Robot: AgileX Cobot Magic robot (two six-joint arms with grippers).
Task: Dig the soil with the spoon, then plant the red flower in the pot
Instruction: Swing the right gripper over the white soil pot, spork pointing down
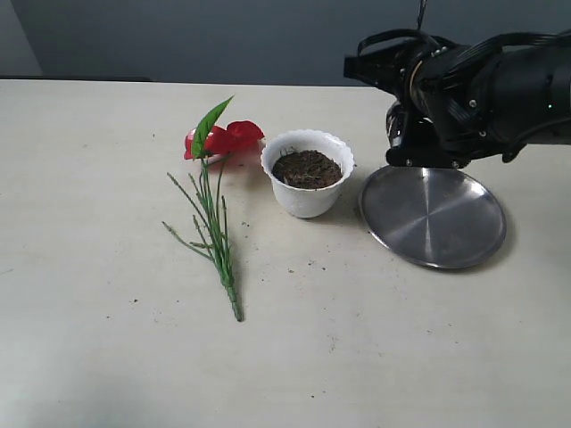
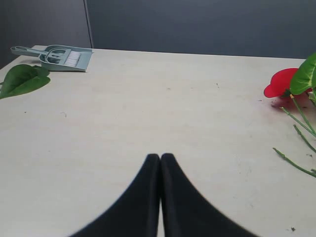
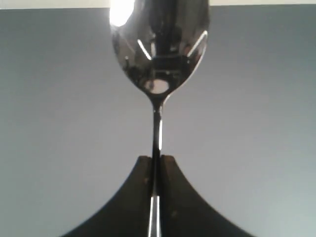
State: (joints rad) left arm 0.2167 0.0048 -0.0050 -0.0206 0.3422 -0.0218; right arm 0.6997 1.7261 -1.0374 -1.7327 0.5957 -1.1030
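Pale, matte bench point(image 1: 107, 357), flecked with crumbs, fills the lower frame. Left of centre lies the red flower point(image 1: 234, 135), thin green stems and a glossy bloom. Just right of it, the scalloped white pot point(image 1: 308, 198) holds dark, crumbly soil point(image 1: 307, 168). A round steel plate point(image 1: 433, 217) sits to the right. From the black arm point(image 1: 482, 89) at upper right, the right pincer point(image 3: 156, 160) clamps the shiny spoon point(image 3: 158, 49) by its thin handle, bowl beyond the tips. The left pincer point(image 2: 160, 158) is closed and empty.

The pale beige table point(image 1: 107, 357) carries a red flower point(image 1: 220, 241) lying flat, a white pot point(image 1: 307, 198) standing upright just beside its bloom, and a round steel plate point(image 1: 433, 216) near the pot's other side. Well apart from these lie a green dustpan point(image 2: 59, 58) with a brush and a loose leaf point(image 2: 22, 79).
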